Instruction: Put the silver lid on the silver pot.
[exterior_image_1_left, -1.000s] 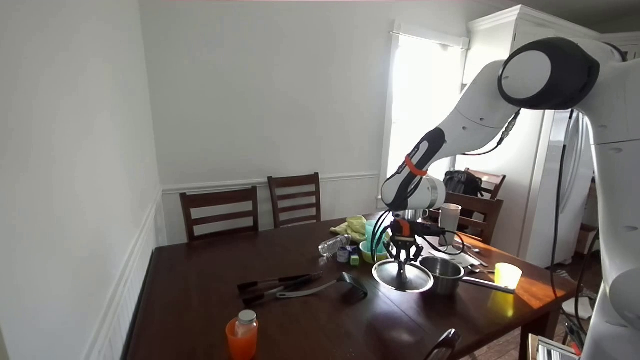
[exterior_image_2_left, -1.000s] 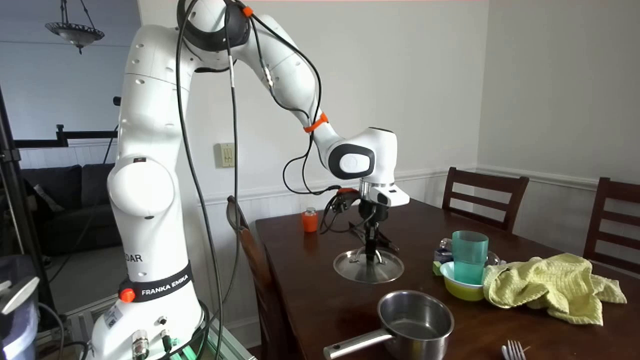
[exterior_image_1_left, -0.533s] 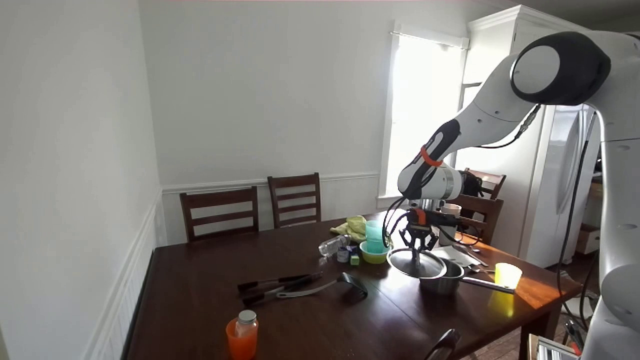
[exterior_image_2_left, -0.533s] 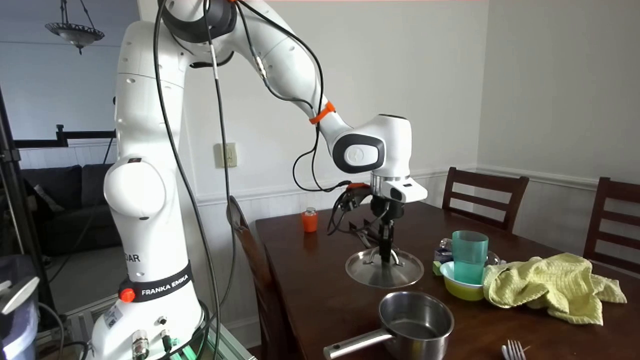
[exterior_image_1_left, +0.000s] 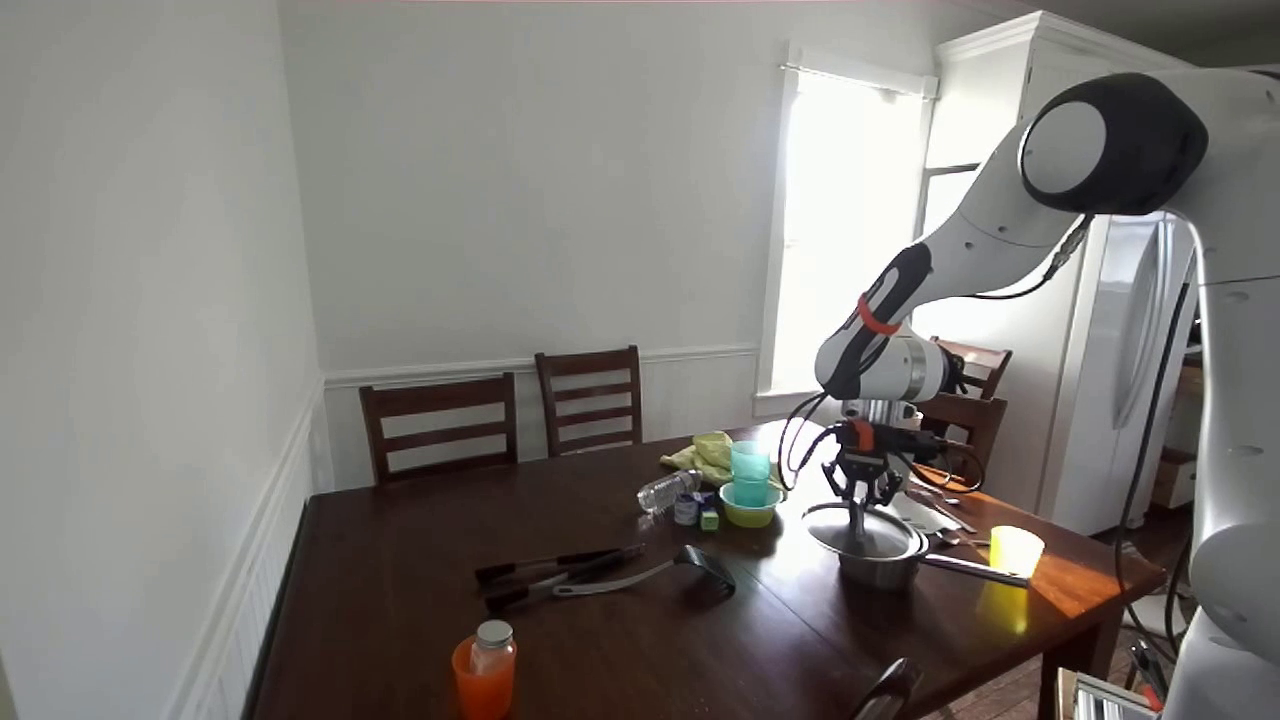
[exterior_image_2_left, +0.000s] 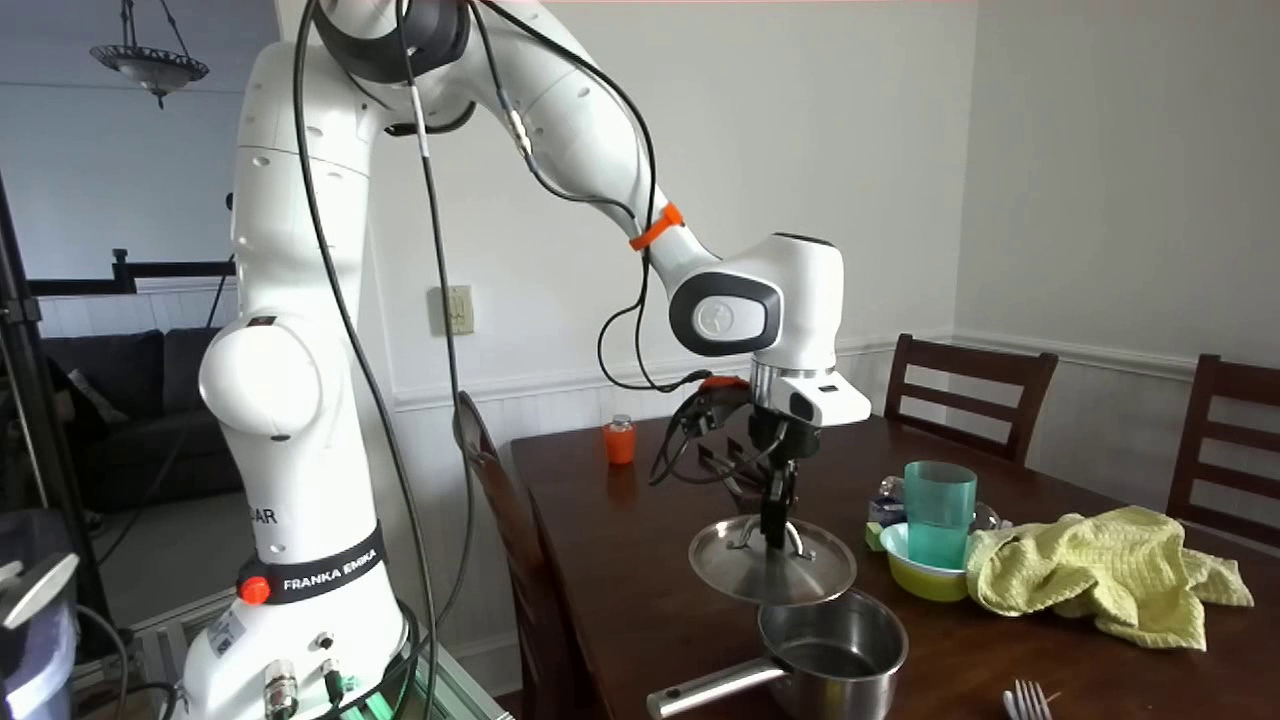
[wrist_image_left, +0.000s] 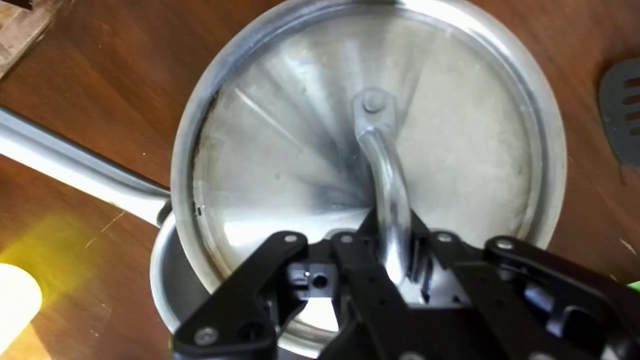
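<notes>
Directly beneath gripper hangs lid.

The lid catches the light, smooth metal, a bit smudged; the pot is glossy metal too. The table looks like polished wood, the towel nubbly cloth, the see-through cup smooth plastic.

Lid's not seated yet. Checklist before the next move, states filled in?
1. Silver lid held by the claw: ok, shut on its handle.
2. Lid centred over the silver pot: not ok, it sits off to one side in both exterior views.
3. Lid free of the pot's rim: cannot tell, edges overlap in the views.
4. Pot upright on the table: ok.
5. Yellow-green bowl apart from the pot: ok.
</notes>
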